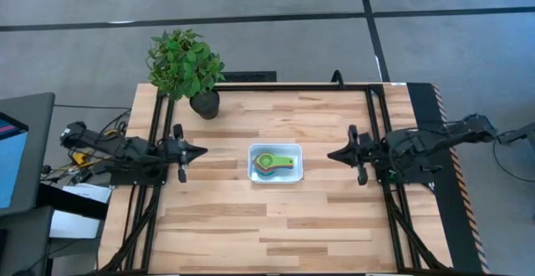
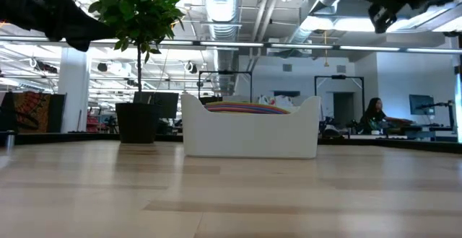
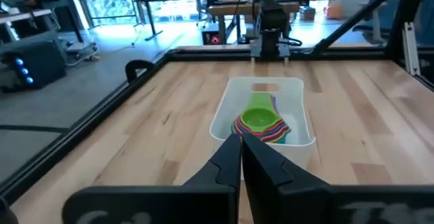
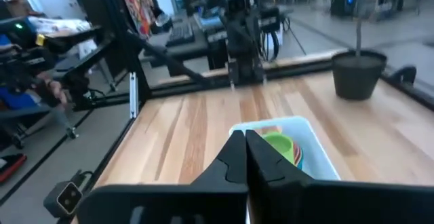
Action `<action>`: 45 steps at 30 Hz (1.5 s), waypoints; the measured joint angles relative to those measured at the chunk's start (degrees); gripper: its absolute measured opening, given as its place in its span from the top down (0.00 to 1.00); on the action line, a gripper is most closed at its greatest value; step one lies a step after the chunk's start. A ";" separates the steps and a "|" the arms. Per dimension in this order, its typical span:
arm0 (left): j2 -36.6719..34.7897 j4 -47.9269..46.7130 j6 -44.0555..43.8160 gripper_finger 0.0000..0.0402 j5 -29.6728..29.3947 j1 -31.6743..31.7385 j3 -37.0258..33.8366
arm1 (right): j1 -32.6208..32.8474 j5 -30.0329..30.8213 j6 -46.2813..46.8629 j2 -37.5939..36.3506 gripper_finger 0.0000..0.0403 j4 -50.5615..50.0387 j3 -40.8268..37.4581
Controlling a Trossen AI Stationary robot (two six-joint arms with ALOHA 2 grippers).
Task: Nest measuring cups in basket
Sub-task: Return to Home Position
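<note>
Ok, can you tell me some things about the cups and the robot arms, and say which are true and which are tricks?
1. The measuring cups sit stacked inside the basket. True.
2. The top cup is orange. False: it is green.
3. The left tool holds a cup. False: it is shut on nothing, off to the basket's side.
4. The right tool is shut and apart from the basket. True.
5. The plant pot stands in the basket. False: it stands on the table, away from it.

White basket (image 1: 295, 176), green cup (image 1: 266, 160) atop multicoloured stack (image 1: 282, 169)
</note>
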 joint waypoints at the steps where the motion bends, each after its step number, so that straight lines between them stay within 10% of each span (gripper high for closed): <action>1: 0.00 -0.09 0.38 0.99 0.91 0.70 0.00 | -0.62 -0.57 -0.95 -1.05 0.99 1.21 -1.25; 13: 0.05 -2.29 2.32 1.00 16.89 12.30 0.00 | -17.90 -18.38 -2.63 -7.85 0.99 8.41 -10.81; 31: 0.07 2.65 -1.14 1.00 19.32 13.88 -4.96 | -19.94 -20.46 -1.44 -29.30 0.98 1.06 -18.30; 45: -6.18 7.43 -1.03 1.00 17.44 14.01 -10.40 | -19.94 -20.96 -5.34 -29.89 0.99 -1.33 -18.81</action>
